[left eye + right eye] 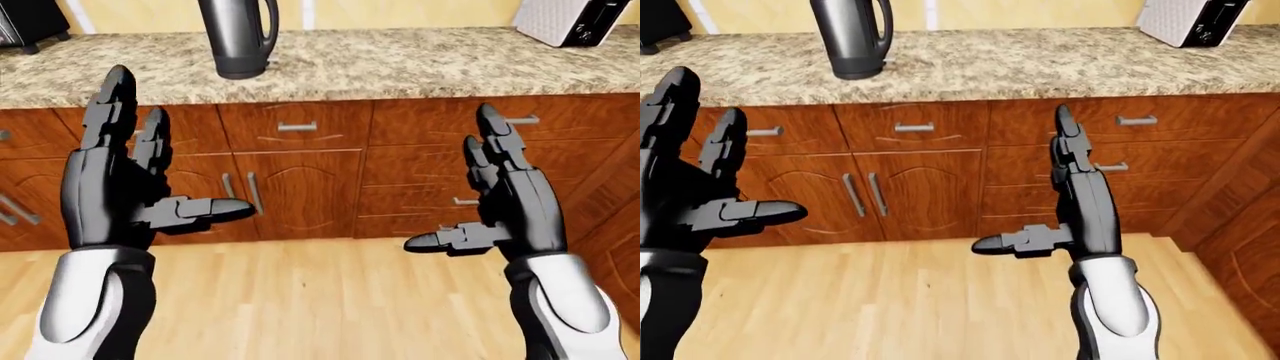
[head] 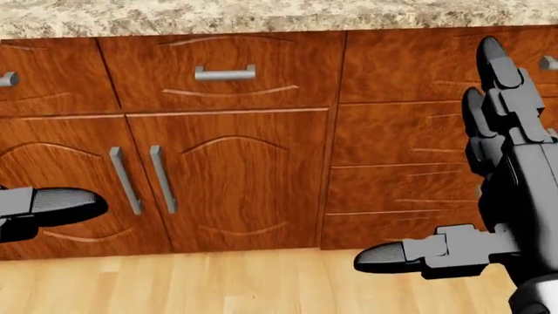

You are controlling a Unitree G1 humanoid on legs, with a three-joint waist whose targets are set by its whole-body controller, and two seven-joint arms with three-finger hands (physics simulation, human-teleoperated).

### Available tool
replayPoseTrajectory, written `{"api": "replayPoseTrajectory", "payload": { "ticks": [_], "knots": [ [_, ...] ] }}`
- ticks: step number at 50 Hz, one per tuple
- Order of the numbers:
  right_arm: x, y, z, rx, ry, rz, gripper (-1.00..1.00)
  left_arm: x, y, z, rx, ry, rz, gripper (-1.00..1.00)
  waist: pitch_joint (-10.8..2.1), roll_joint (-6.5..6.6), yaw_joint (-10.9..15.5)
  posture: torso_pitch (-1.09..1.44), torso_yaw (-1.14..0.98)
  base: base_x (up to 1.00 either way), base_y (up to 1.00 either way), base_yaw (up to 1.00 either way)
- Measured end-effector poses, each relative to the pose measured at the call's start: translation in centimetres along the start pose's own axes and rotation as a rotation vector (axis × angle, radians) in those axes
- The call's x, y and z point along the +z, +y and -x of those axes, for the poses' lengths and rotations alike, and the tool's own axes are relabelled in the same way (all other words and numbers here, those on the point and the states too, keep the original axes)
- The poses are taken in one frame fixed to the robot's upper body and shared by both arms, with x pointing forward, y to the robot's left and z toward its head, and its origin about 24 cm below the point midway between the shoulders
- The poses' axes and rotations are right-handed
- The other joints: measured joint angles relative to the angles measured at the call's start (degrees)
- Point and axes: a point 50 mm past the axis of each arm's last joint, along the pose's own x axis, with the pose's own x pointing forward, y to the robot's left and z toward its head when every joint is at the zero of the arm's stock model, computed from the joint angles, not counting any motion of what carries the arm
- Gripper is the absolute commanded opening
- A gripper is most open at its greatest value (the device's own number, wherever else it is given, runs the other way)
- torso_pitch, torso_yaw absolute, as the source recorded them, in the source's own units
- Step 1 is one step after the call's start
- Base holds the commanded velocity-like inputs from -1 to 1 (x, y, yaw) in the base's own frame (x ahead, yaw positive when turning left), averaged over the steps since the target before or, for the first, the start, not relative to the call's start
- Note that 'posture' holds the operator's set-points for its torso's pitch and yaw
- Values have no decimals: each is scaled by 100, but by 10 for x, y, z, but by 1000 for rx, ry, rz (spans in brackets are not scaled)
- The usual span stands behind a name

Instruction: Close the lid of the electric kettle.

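The dark grey electric kettle (image 1: 238,37) stands on the granite counter (image 1: 400,67) at the upper left of the left-eye view. Its top and lid are cut off by the frame edge, so the lid's position is hidden. My left hand (image 1: 160,161) is raised below and left of the kettle, open, fingers pointing up and thumb out to the right. My right hand (image 1: 458,193) is raised at the right, open too, thumb pointing left. Neither hand touches anything, and both hang well short of the counter, over the floor.
A silver toaster (image 1: 570,19) sits at the counter's top right and a dark appliance (image 1: 25,22) at its top left. Brown cabinet doors and drawers (image 2: 231,170) with metal handles run under the counter. Light wooden floor (image 1: 320,300) lies below.
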Motion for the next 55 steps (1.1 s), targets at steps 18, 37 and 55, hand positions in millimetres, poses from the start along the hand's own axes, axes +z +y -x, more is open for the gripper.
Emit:
{"api": "replayPoseTrajectory", "payload": {
  "ticks": [18, 37, 55],
  "knots": [
    [5, -4, 3, -13, 10, 0, 100, -5, 3, -3, 4, 44, 12, 100, 52, 58, 0, 0, 0, 0, 0, 0],
    [2, -6, 4, -35, -3, 37, 100, -11, 0, -2, -16, 35, 1, 100, -57, -87, -122, 0, 0, 0, 30, 0],
    [1, -2, 3, -17, -13, 30, 100, -22, 5, -3, 4, 58, -13, 100, 83, -270, -66, 0, 0, 0, 51, 0]
  ]
}}
